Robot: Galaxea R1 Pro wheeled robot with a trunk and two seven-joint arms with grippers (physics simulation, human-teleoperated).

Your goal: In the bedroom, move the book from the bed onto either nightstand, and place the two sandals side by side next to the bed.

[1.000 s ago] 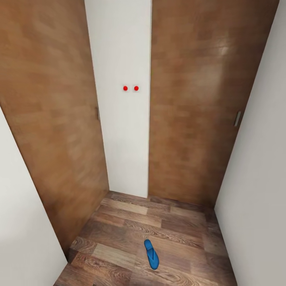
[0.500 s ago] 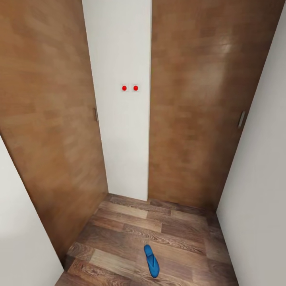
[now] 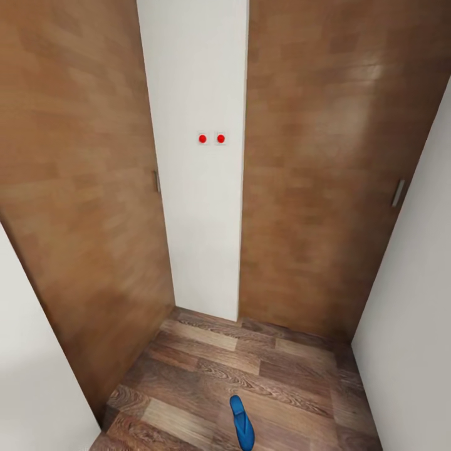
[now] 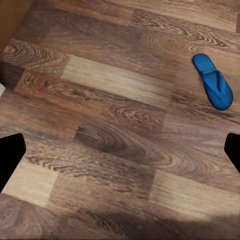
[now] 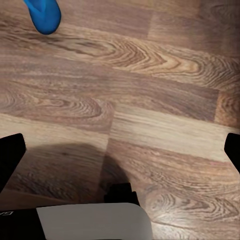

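on the wood-plank floor of a narrow alcove, one bright blue sandal lies flat near the lower edge of the head view, its length running roughly away from the camera. it is a small flip-flop shape with a thin sole, rounded at both ends, and a thin strap of the same blue forming a v over the front part; no white shows on the strap at this size. nothing touches it, and bare planks surround it on all sides.

in the left wrist view the same sandal sits well apart from the left gripper, whose two dark fingertips appear at opposite edges of the picture, spread wide with only floor between them. in the right wrist view a rounded blue end of the sandal is cut off by the picture's edge; the right gripper also has its dark tips far apart with nothing held, and a white part of the robot's body and its shadow lie on the planks nearby.

behind the sandal stand two tall brown wooden doors with slim metal handles, flanking a white wall strip that carries two small red buttons. white walls close in both sides.
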